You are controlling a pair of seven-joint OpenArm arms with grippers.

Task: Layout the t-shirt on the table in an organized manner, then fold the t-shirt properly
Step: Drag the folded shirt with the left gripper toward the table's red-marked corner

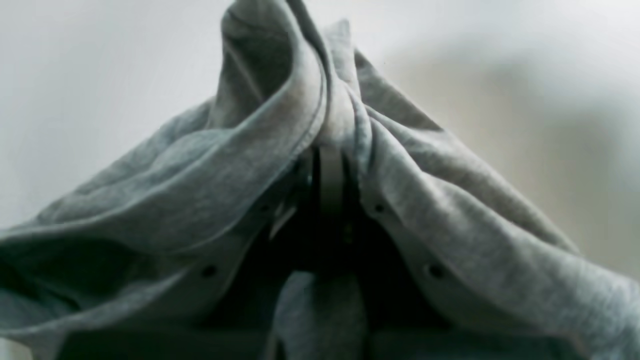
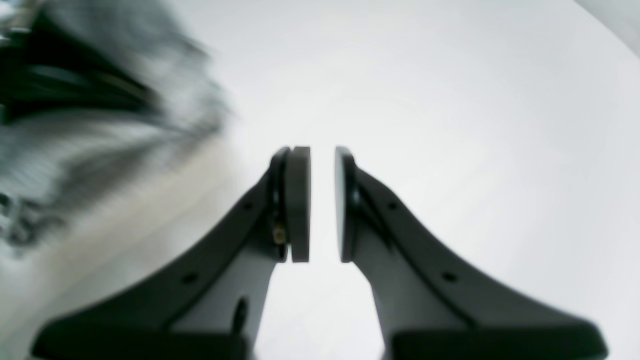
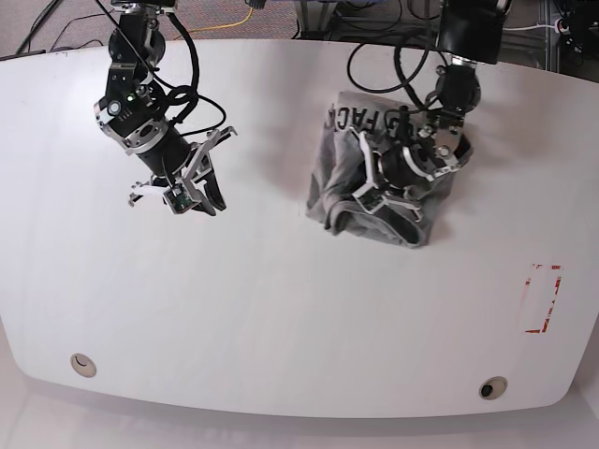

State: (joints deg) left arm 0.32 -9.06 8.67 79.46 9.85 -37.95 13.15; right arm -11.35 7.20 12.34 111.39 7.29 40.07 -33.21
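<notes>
Putting-aside step: t-shirt (image 3: 379,168) is folded and being carried over the bench (image 3: 281,309), pinched by the closed left end effector (image 1: 330,175). Right end effector (image 2: 322,205), slightly parted, holds nothing. A second grip is likely not needed for putting it aside.

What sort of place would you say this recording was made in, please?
Most likely a robotics lab or test bench: a large white table with a red outline mark, two robot arms mounted at its far edge, and cables trailing on the floor behind.
</notes>
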